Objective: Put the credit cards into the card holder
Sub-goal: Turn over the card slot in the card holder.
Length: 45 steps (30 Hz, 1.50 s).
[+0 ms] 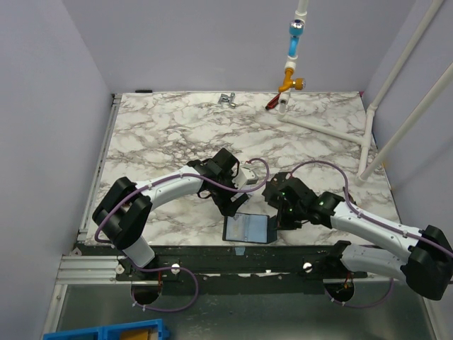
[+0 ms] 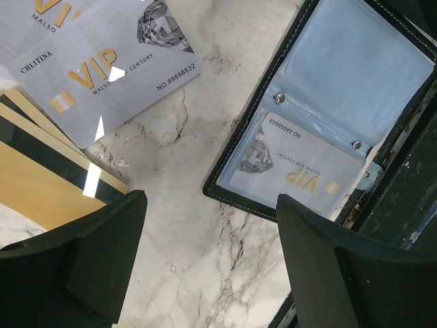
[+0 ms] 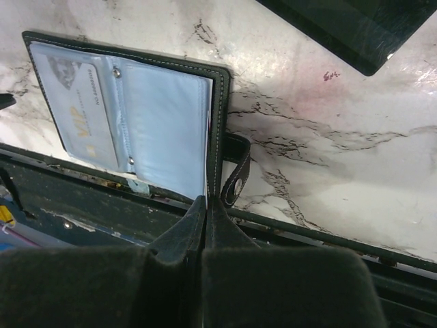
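Observation:
The card holder [image 2: 355, 61] lies open at the table's near edge [image 1: 249, 229], bluish lining up. A pale grey VIP card [image 2: 300, 164] sits in one of its clear pockets [image 3: 78, 113]. On the marble beside it lies a loose grey-blue credit card [image 2: 116, 65], overlapping another grey one. A gold-tan card with a dark stripe [image 2: 41, 184] lies next to them. My left gripper [image 2: 212, 263] hangs open over bare marble between the loose cards and the holder [image 1: 232, 205]. My right gripper [image 3: 207, 205] is shut on the holder's right cover edge, by the clasp tab [image 3: 235, 174].
A smaller black case [image 3: 355, 27] lies on the marble beyond the holder. The dark metal rail of the table front [image 3: 82, 198] runs right under the holder. White pipes [image 1: 375, 120] and a small metal fitting [image 1: 228, 98] stand at the back.

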{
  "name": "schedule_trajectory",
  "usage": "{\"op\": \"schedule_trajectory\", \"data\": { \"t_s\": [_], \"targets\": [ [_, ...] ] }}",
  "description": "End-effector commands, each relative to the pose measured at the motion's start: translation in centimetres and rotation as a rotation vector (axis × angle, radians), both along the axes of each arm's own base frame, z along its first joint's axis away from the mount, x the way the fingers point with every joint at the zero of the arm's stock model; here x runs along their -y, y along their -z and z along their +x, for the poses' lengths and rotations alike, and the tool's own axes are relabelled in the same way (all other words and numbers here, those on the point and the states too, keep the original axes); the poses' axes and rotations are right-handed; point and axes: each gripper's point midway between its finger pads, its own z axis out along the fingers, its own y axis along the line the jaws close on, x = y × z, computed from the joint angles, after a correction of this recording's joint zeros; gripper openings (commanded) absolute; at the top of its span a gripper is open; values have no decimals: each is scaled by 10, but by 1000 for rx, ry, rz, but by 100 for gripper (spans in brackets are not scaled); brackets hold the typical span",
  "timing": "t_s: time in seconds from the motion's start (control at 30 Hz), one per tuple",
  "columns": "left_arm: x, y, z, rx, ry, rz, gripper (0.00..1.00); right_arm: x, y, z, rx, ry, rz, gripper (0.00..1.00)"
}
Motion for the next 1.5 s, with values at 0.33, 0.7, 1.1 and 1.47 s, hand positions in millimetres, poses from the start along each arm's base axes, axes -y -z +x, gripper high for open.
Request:
{"op": "schedule_trajectory", "data": {
  "t_s": [0.33,0.7,1.1,1.47],
  "targets": [
    [0,-3,-1,14,9,1,78,-9,0,-3,-7,-39,37,1],
    [1,-7,-1,16,10,-8,77,-4,12,-8,-33,-37,13,1],
    [2,-8,-1,14,10,-11,77,-6,5,-8,-20,-44,35,1],
    [3,-8,-1,12,11,-13,77,-7,-3,-5,-8,-49,32,1]
  ]
}}
